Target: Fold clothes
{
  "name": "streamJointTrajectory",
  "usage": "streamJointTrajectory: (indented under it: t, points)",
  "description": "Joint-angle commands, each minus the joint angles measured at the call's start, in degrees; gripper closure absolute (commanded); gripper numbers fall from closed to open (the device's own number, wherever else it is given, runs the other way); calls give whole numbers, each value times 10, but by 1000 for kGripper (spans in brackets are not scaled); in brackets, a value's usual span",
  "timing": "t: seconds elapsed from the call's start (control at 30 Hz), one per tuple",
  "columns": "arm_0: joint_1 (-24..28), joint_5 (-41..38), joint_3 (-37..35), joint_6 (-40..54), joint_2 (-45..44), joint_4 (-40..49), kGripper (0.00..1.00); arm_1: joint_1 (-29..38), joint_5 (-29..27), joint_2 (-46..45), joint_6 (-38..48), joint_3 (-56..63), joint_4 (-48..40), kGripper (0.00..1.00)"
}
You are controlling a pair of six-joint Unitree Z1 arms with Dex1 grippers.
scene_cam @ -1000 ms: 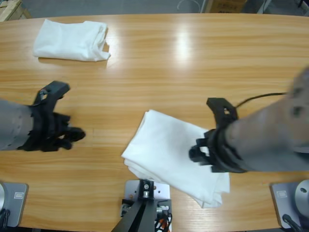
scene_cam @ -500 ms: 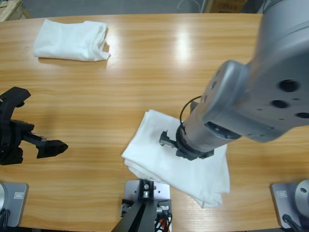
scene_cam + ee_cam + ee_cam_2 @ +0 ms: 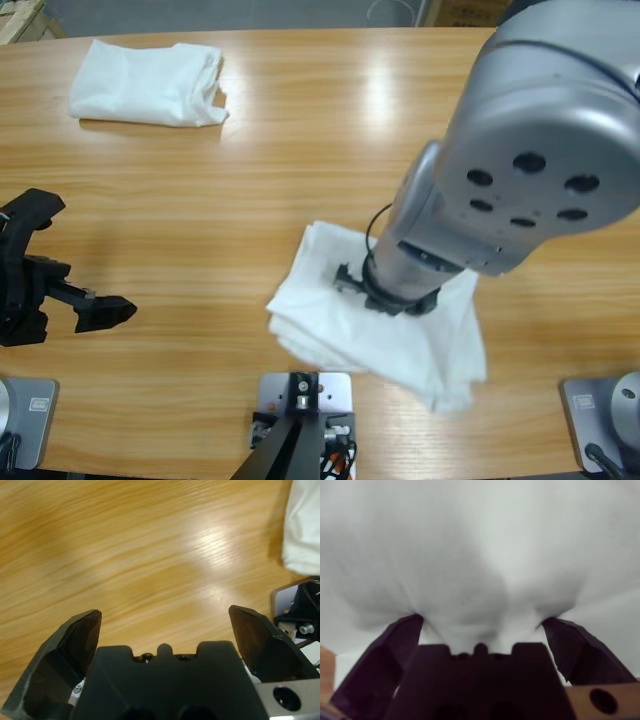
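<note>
Pressing step: your right gripper (image 3: 345, 278) drove wide jaws into the folded T-shirt (image 3: 330, 325) at 6 o'clock; next, slide it.

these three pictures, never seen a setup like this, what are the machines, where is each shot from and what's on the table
Two silver-grey robot arms work at a long wooden table. The high view looks down from a fixed camera; each wrist view looks along one arm's own gripper. The right gripper, under the big silver arm, presses open jaws into a folded white T-shirt near the front edge; the cloth bunches between them and fills its wrist view. The left gripper hangs open above bare wood at the left, holding nothing. A second folded white T-shirt lies at the far left corner.
</note>
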Motion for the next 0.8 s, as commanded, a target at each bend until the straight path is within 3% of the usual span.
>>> streamJointTrajectory:
  t: [0.03,0.1,0.2,0.3,0.5,0.57,0.67,0.73,0.8]
  points:
    - [-3,-1,9,-6,28,2,4,-67,-32,73,-316,-14,15,0]
    - [-3,-1,8,-5,30,2,4,-68,-39,91,-434,-33,39,0]
    - [-3,-1,7,-5,35,2,4,-68,-98,130,-576,-47,93,11]
    - [-3,-2,5,-5,40,1,4,-76,-123,128,-651,-31,97,12]
    - [-3,-2,3,-4,41,0,4,-150,44,20,-887,-10,26,0]
    - [-3,-2,3,-3,40,0,4,-167,73,6,-962,-8,19,0]
    - [-3,-2,2,-1,42,0,4,-171,93,-18,-1013,19,-10,0]
    - [-3,-2,1,-1,42,0,4,-160,83,-49,-1116,70,-69,15]
    - [-3,-2,0,-1,44,-1,4,-152,34,-69,-1159,93,-80,143]
